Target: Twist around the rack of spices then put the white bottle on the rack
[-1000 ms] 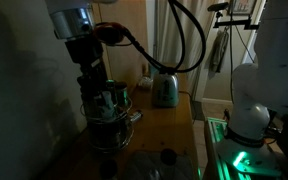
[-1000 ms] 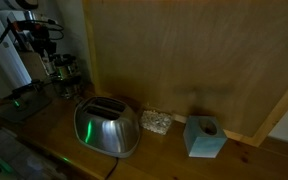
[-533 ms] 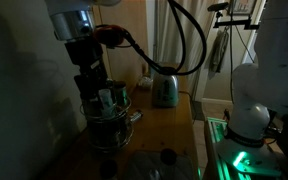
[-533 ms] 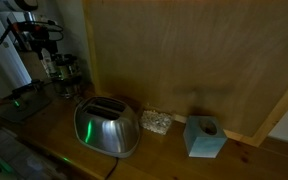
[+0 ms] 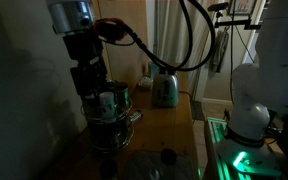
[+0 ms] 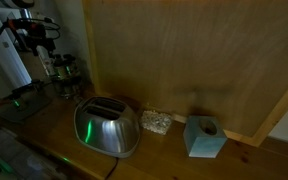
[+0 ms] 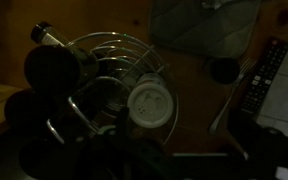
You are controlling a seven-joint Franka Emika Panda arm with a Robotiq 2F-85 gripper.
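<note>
Nearest us, the gripper (image 5: 91,90) hangs just above the rack (image 5: 109,122). It stands wide open and holds nothing. Directly under it in the wrist view, the bottle (image 7: 149,103) stands upright inside the rack's wire ring, beside dark-capped jars (image 7: 50,66). We judge the bottle to be light, stiff and smooth, probably slippery. We would pinch it from above, across the cap or neck. Beyond the rack stands the toaster (image 5: 165,90).
</note>
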